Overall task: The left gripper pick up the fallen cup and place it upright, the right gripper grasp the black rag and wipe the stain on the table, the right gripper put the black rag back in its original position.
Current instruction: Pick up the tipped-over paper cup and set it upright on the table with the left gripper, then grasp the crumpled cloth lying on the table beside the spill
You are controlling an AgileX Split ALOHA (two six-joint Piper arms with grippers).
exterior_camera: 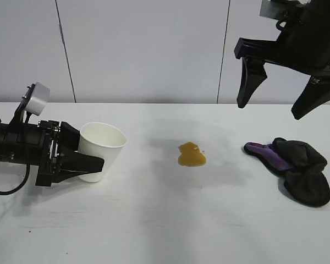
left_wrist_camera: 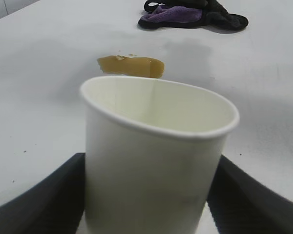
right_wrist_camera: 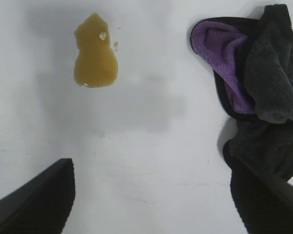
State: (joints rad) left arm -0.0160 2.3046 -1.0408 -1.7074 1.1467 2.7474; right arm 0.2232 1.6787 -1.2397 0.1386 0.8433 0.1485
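The white paper cup is tilted, its mouth leaning to the right, at the left of the table. My left gripper reaches in low from the left and is opening around the cup's lower wall. In the left wrist view the cup fills the space between the two black fingers, which sit on both sides. The yellowish-brown stain lies mid-table. The black rag, purple patch showing, lies at the right. My right gripper hangs open high above the table, over the spot between stain and rag.
Grey wall panels stand behind the table's far edge. Bare white tabletop stretches along the front and between cup and stain.
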